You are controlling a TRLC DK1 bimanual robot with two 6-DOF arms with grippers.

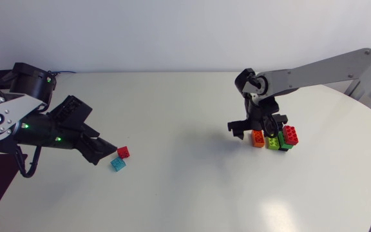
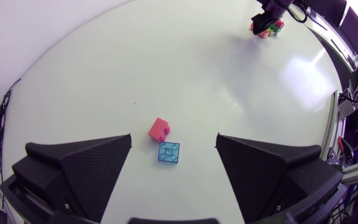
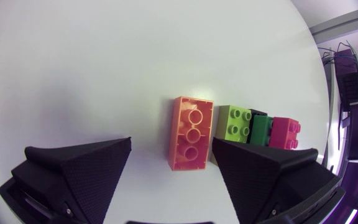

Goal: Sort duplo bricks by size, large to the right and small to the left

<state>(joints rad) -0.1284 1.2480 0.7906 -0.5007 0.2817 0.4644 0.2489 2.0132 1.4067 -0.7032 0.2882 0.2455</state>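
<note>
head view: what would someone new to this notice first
The bright huddle of large bricks at the right: an orange brick, a lime brick, a dark green brick and a red brick packed close together, with the right gripper over them, its open fingers either side of the orange one. At the left, a small red brick and a small blue brick sit together just ahead of the open left gripper.

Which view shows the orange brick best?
Right wrist view: the orange brick lies close up, just ahead of the right end effector, its hollow underside plain. Head view shows it small; left wrist view, only a distant speck.
</note>
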